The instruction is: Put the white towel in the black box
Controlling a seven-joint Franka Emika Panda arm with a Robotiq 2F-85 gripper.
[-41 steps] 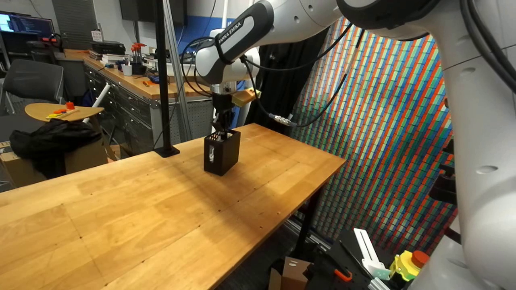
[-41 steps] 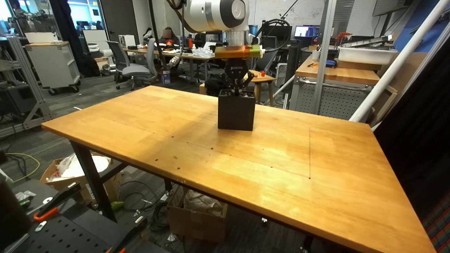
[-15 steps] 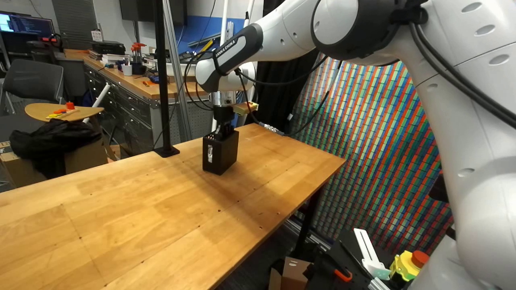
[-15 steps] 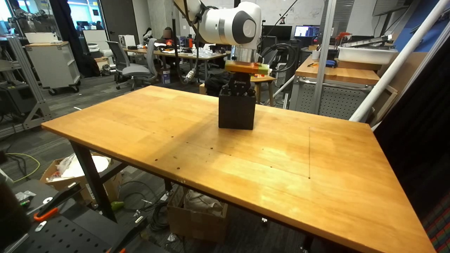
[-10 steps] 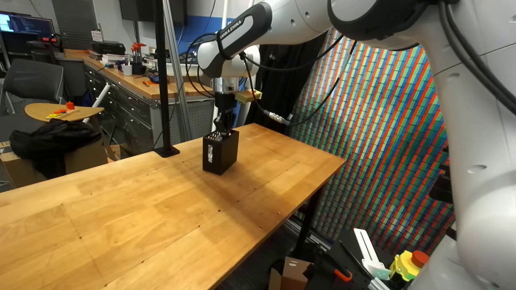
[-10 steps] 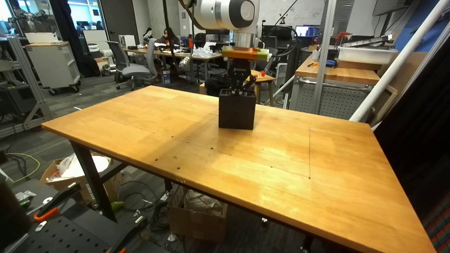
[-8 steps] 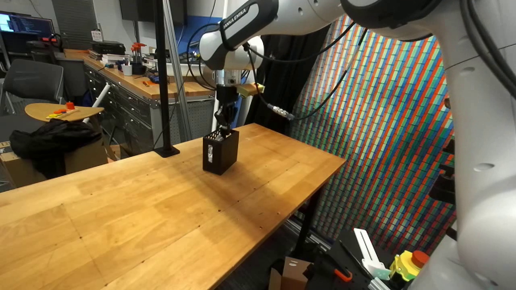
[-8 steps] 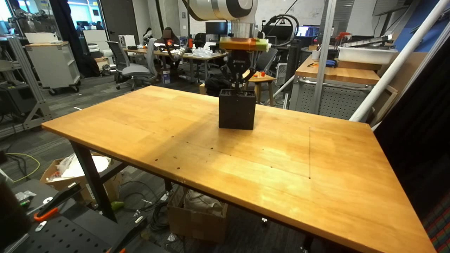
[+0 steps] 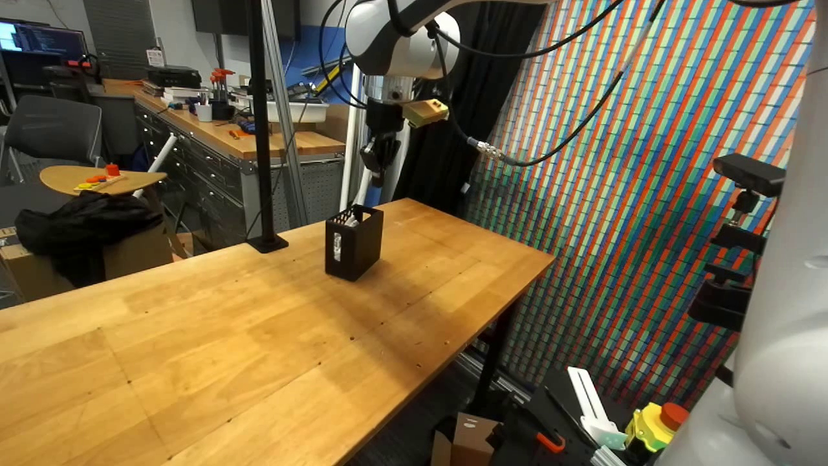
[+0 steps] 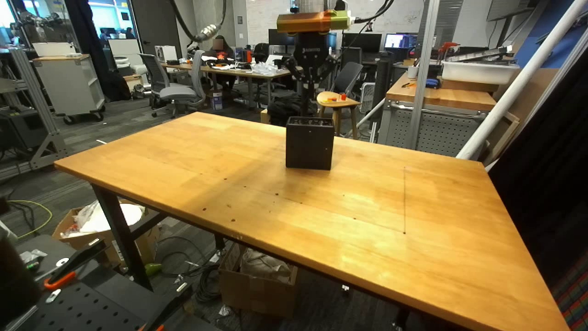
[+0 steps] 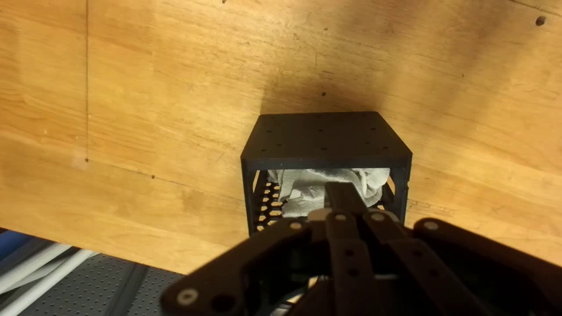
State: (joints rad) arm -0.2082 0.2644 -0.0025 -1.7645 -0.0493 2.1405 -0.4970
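Note:
The black box (image 9: 356, 249) stands upright on the table, its open top facing up, and shows in both exterior views. Crumpled inside it lies the white towel (image 11: 303, 182), seen in the wrist view through the box's opening; nothing of it hangs over the rim. Directly above the box hangs my gripper (image 10: 305, 108), pointing down, with its fingertips apart from the rim. Its fingers (image 11: 344, 197) are pressed together with nothing between them, and in the wrist view they cover part of the towel.
The wooden table (image 9: 259, 343) carries the box toward its far end. A black pole (image 9: 261, 142) rises from the table's edge beside the box. Behind stands a workbench (image 9: 310, 145) with tools, and cables loop from my arm.
My gripper first went deeper into the box, then rose up and out of it over the last second. The towel stays inside. The box shifted very slightly earlier and now stands still.

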